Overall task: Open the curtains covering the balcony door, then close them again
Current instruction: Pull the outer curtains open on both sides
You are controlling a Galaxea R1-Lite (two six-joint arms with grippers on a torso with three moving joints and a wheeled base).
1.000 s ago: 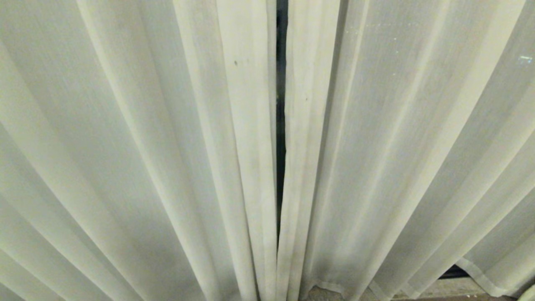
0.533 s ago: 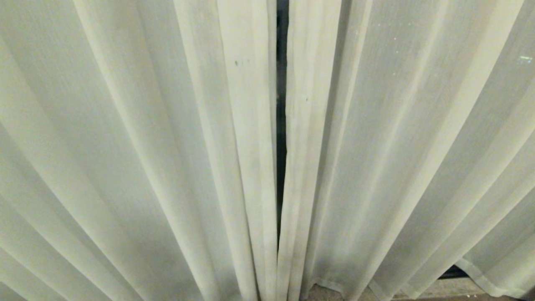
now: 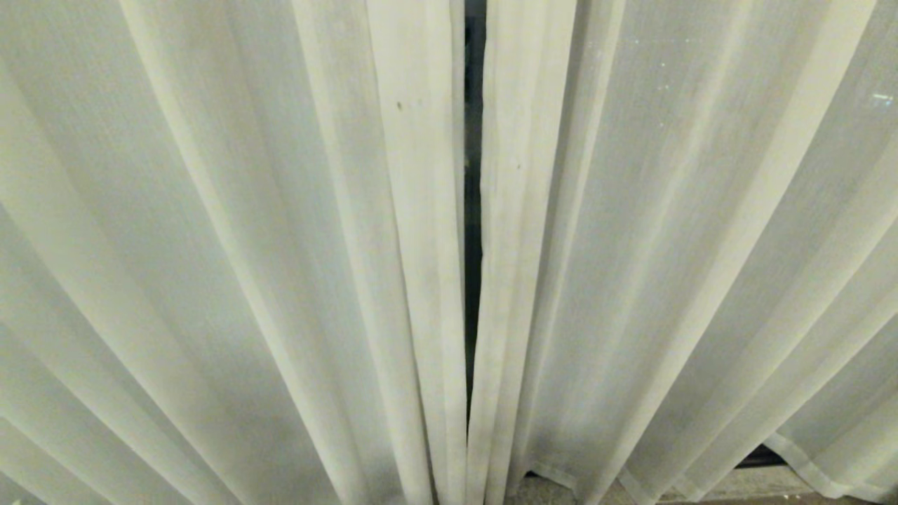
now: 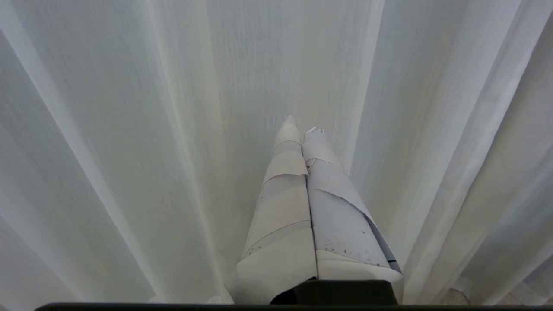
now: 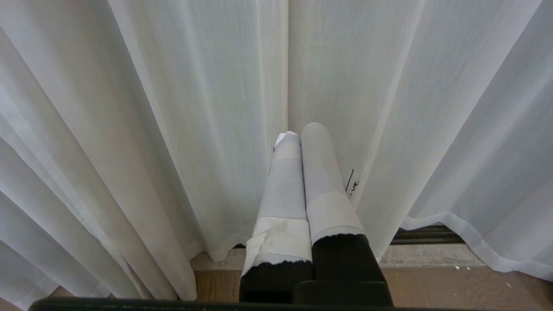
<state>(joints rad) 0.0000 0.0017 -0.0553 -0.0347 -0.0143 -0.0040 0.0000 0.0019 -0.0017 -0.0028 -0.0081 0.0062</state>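
Curtains (image 3: 280,245): both panels drawn shut across the balcony door (image 3: 474,210), door visible only as a thin dark sliver in the gap between the two hemmed inner edges. Hems reach down to the floor (image 5: 432,276); dark door track (image 5: 425,235) showing under the lifted hem in the right wrist view.

Change over the last second: practically none. Head view drifts a hair, pleats a touch shifted at left, gap same width. No real arm travel visible yet. Reads as the very start, opening step not begun.

Left claw (image 4: 302,125): clenched, taped fingers (image 4: 285,207) pressed together, nothing between them, pointed at a pleat of the left panel, close to the cloth but contact not confirmable.

Right claw (image 5: 302,131): clenched too, empty, aimed at a pleat of the right panel, near the floor end.

Neither claw in the head view.

Next, likely: release a claw, pinch an inner hem at the gap, drag sideways. Sheer fabric, loose pleats, so risk of grabbing one fold only and slipping, or snagging on the taped fingertips.
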